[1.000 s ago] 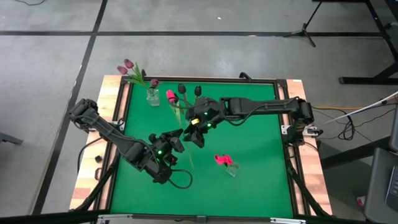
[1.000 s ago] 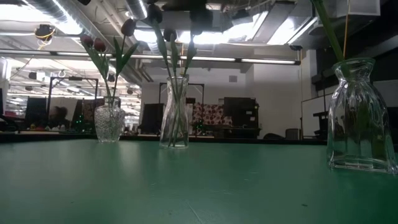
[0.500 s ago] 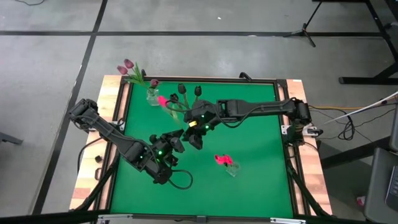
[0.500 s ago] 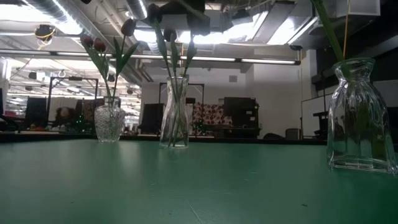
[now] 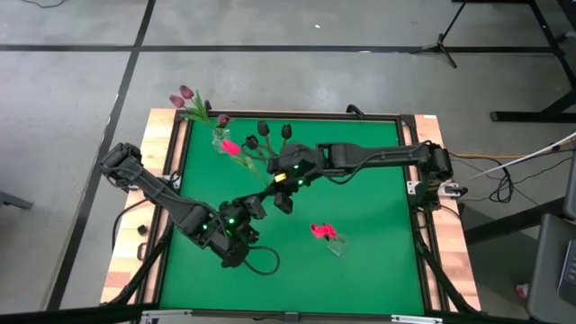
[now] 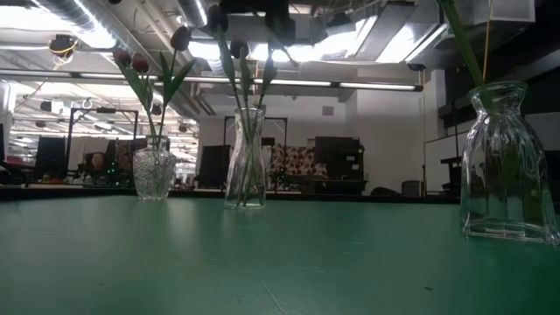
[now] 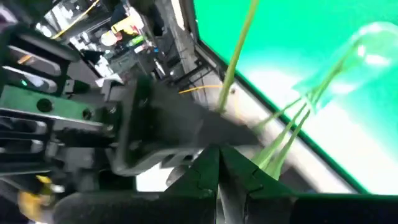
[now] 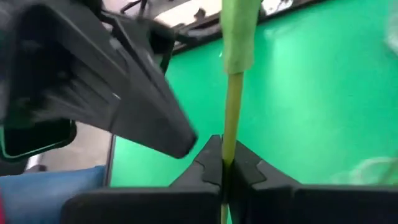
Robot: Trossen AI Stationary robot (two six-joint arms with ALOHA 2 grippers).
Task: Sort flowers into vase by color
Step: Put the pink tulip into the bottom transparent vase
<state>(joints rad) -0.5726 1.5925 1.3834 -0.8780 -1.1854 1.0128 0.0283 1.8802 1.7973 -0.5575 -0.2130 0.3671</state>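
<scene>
One flower with a pink-red head (image 5: 229,147) and a long green stem is held slanting above the middle of the table. My left gripper (image 5: 259,196) and my right gripper (image 5: 277,187) are both shut on its stem, close to each other. A glass vase at the far left (image 5: 219,137) holds mauve and maroon tulips. A vase beside it (image 5: 265,148) holds near-black tulips. A third vase (image 5: 335,243), near the table's middle right, holds pink-red heads (image 5: 321,230). My left gripper pinches the flower's stem (image 7: 225,106) between its two fingers, which lie across it. The stem runs on from the fingertips, clear of the table. My right gripper pinches the same stem (image 8: 231,124) between its two fingers, below a thicker wrapped section. The fingers lie across the stem. The flower is lifted clear and tilted, its head toward the table's far left.
The green mat (image 5: 378,225) has bare room on its right and near parts. A black frame (image 5: 166,153) borders it. In the low view the three vases (image 6: 153,173) (image 6: 245,166) (image 6: 509,171) stand upright, the tall clear one nearest.
My right gripper has shut on the stem. My left gripper has rolled at the wrist while staying in place. The flower has tipped over, its pink-red head swinging toward the table's left, nearer the far-left vase.
</scene>
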